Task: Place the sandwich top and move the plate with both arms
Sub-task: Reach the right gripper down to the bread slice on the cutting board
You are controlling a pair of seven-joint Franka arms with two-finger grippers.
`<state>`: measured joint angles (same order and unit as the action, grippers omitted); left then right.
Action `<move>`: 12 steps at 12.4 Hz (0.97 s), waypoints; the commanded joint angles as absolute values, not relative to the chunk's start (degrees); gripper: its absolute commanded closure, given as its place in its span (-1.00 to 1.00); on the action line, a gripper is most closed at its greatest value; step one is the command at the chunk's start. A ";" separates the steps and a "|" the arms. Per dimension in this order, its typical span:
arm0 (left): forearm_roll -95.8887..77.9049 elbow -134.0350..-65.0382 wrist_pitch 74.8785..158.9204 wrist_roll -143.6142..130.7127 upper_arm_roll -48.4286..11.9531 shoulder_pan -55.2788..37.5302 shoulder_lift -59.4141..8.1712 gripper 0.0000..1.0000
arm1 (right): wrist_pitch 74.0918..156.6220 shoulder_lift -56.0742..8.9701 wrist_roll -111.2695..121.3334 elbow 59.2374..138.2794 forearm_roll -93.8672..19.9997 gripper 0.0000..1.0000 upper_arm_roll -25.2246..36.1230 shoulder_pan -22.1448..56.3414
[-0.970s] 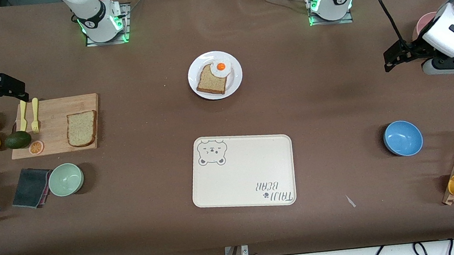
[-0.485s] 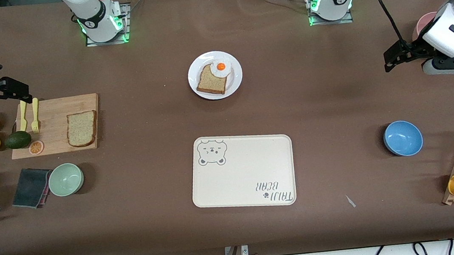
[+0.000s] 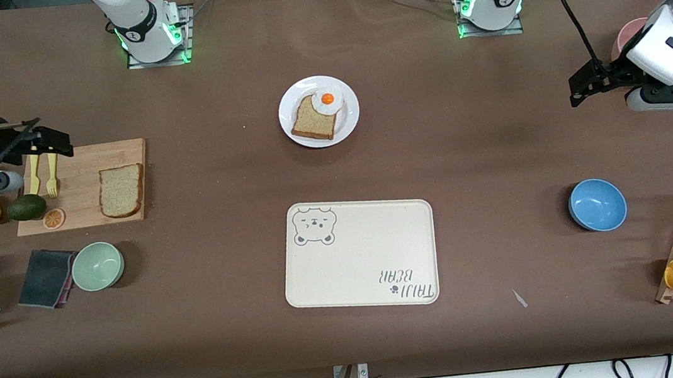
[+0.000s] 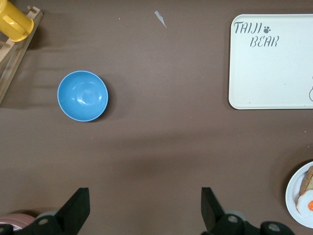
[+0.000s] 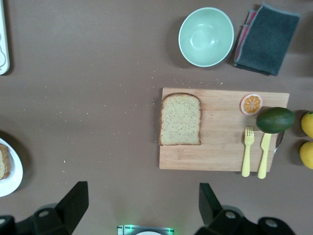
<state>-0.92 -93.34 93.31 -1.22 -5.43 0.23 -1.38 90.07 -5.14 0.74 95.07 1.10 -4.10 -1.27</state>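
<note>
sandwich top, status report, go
Both grippers open: right gripper over cutting board, left gripper waiting. Sandwich top untouched on board. Nothing blocking.

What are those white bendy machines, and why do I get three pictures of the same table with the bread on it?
They are two robot arms with black two-finger pinchers. One picture looks down from a high camera across the brown table; the others come from a camera on each arm's wrist. The right gripper hangs open over the end of the wooden cutting board. The left gripper waits open at its own end of the table. Neither holds anything. The light tan bread slice lies on the board. The small round white plate holds a darker bread slice and a fried egg. Nearer the high camera lies a cream bear-print tray.
</note>
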 commanded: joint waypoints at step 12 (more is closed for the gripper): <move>-1.67 -92.20 92.55 -0.79 -5.10 0.09 -1.85 -1.00 | 125.77 -8.78 -0.79 122.96 5.45 0.47 -4.83 -0.97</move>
